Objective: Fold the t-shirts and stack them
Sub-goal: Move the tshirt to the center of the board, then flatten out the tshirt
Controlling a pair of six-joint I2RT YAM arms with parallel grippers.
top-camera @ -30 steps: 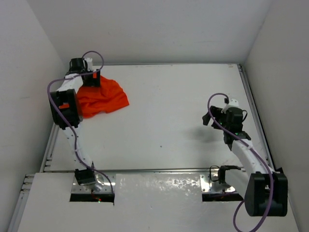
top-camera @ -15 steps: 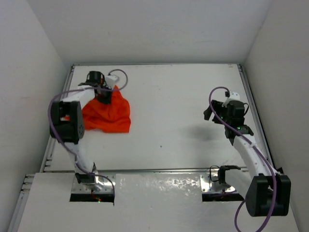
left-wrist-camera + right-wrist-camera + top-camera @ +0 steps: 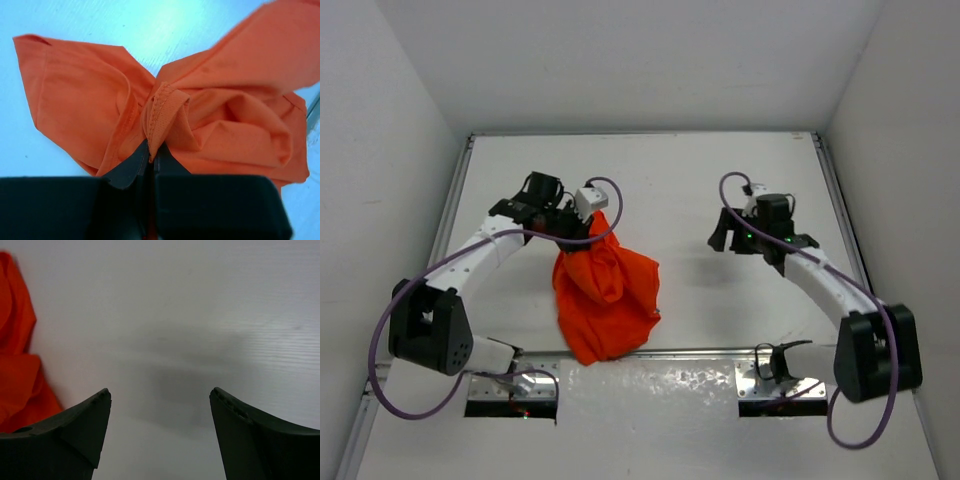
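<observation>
The orange-red t-shirt [image 3: 607, 296] is bunched and hangs in a long crumpled drape from the middle left of the white table [image 3: 680, 180] down to its near edge. My left gripper [image 3: 584, 230] is shut on a stitched hem fold at the t-shirt's top. In the left wrist view that hem [image 3: 162, 107] sticks up from between the closed fingers of the left gripper [image 3: 151, 153], and the rest of the t-shirt [image 3: 85, 100] spreads out below. My right gripper [image 3: 721, 237] hovers open to the right of the cloth. Between the tips of the right gripper [image 3: 160, 393] is only bare table, with the t-shirt [image 3: 17, 375] at that view's left edge.
White walls close in the table on three sides. Metal rails [image 3: 843, 205] run along the left and right edges, and a metal strip [image 3: 700, 352] crosses the near edge, where the t-shirt's lower end lies. The arm bases [image 3: 775, 365] sit just beyond it.
My left gripper shut on the t-shirt in the far left corner and carried it toward the middle and near edge. My right arm swung left toward the table's centre.
</observation>
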